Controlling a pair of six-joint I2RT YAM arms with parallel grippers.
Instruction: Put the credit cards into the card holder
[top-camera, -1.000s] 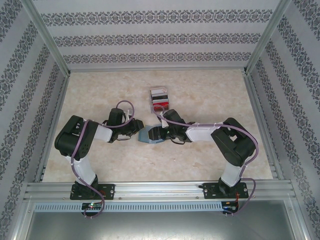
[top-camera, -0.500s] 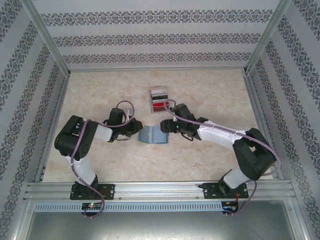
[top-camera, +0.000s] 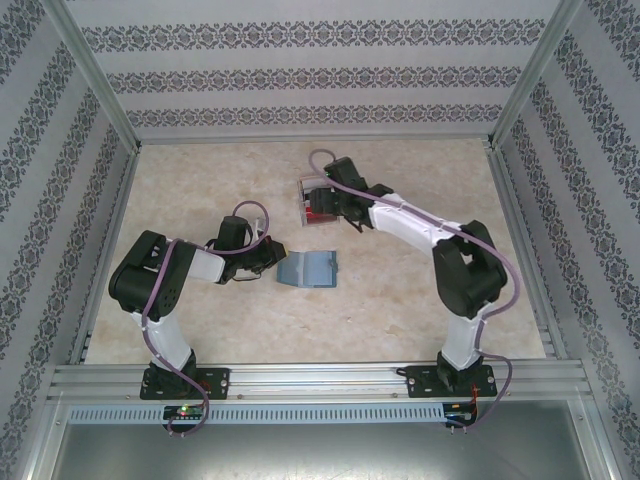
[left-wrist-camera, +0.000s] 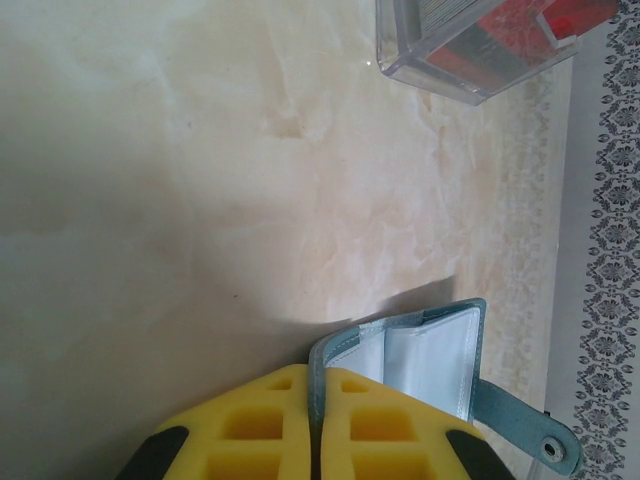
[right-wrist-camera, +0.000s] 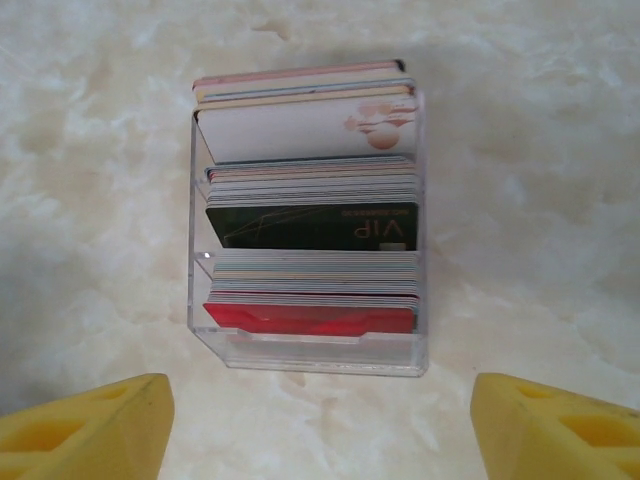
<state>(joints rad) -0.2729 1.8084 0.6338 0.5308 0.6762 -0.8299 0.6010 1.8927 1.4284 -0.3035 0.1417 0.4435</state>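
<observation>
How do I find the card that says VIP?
Find the clear plastic stand on the pale marble table, just ahead of the open right claw. The VIP card stands in its middle slot: dark green, between a white card and a red card.

Gold "VIP" lettering marks the dark green plastic card (right-wrist-camera: 310, 228) in the clear plastic three-slot stand (right-wrist-camera: 312, 354); the smaller print is illegible.

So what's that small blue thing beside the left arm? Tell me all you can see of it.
It is a small teal-blue folding wallet, leather-like, open, seemingly resting on the marbled table nearer than the clear card stand. Paler blue-grey leaves show inside, and a strap with a round snap sticks out. The left gripper pinches one cover edge between its yellow fingers.
</observation>
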